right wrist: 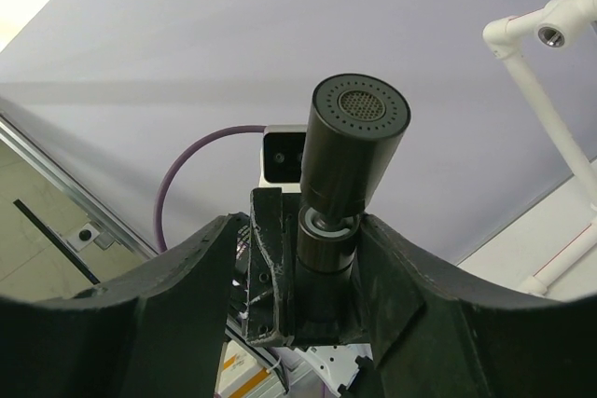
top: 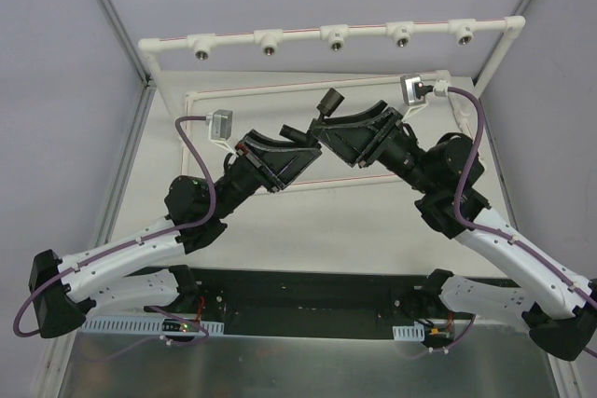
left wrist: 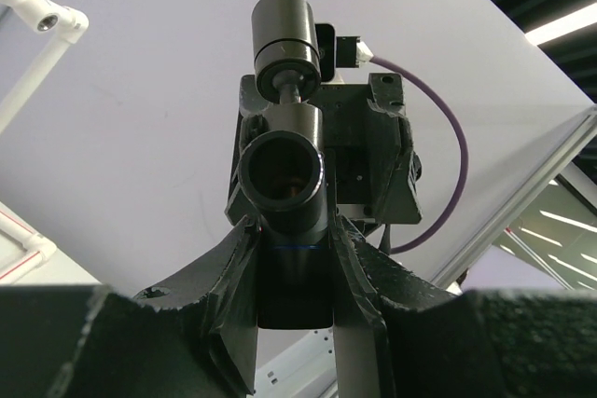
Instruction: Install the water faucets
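1. Left arm (top: 140,249): white and black, rising from the near-left edge of the desk (top: 354,221) and angled in toward the centre. Grey camera box (top: 222,124) on the wrist, trailing a purple cable (top: 179,137).
2. Left end effector (left wrist: 294,235): pinched on the lower body of the T-shaped black faucet (left wrist: 297,263), one finger touching each side.
3. T-shaped black faucet: held in the air above mid-desk, between the two end effectors and well apart from the pipe rail. Open round mouth seen from the left wrist, perforated spray head (right wrist: 359,123) seen from the right wrist. One end jutting up toward the rail in the overhead view.
4. Right end effector (right wrist: 306,230): reaching in from the opposite side, fingers spread to either side of the faucet's neck. Firm grip or not: not yet.
5. Right arm (top: 504,240): mirror of the left, rising from the near-right edge.
6. White pipe rail (top: 300,34): across the back on posts, carrying five fittings with metal-threaded mouths, leftmost (top: 201,47) through rightmost (top: 463,34).
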Action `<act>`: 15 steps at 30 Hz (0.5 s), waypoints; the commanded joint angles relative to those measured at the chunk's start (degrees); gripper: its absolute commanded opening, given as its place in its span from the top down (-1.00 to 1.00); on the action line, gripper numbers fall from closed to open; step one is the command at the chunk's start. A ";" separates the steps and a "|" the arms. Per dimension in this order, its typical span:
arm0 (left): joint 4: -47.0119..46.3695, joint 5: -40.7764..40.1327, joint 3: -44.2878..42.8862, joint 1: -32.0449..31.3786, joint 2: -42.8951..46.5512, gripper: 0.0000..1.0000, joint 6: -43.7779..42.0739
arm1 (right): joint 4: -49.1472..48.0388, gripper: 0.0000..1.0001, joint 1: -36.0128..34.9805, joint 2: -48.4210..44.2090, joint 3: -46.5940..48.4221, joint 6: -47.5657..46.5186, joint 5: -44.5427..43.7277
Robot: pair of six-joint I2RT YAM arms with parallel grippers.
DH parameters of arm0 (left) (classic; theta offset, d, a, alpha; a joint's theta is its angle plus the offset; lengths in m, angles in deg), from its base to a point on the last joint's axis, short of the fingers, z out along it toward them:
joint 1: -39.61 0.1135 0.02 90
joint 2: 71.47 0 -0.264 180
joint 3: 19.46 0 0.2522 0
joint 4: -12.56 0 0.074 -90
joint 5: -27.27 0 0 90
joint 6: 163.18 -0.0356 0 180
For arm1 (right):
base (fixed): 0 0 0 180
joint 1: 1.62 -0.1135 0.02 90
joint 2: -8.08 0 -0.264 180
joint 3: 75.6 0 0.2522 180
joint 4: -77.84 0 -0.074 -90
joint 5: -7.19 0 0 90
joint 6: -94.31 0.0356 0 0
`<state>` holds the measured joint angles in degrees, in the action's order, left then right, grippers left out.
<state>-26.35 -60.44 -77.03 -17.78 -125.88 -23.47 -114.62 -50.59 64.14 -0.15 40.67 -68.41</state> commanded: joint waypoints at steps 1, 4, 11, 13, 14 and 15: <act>-6.66 2.55 -3.21 -0.27 0.54 1.00 1.79 | -3.05 -0.17 -0.25 -1.21 2.21 -0.50 0.20; -6.75 3.08 -3.03 -0.18 0.54 1.00 2.05 | -3.23 -0.10 -0.25 -1.56 1.85 -0.41 -0.24; -6.93 3.69 -2.68 -0.18 0.62 1.00 2.41 | -3.40 0.33 -0.33 -1.82 1.41 -0.32 -0.24; -6.93 3.52 -2.33 -0.27 0.71 1.00 2.06 | -3.49 0.65 -0.25 -1.74 1.33 -0.32 -0.24; -6.84 3.43 -2.24 -0.18 0.71 1.00 1.71 | -3.40 0.74 -0.25 -1.74 1.41 -0.32 -0.24; -6.40 3.43 -2.24 -0.18 0.71 1.00 1.09 | -3.40 0.83 -0.25 -1.56 1.50 -0.24 -0.24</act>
<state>-27.88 -57.78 -77.03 -17.78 -125.95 -21.96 -114.31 -50.57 63.96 -0.15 40.19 -68.85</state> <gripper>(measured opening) 0.314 0.228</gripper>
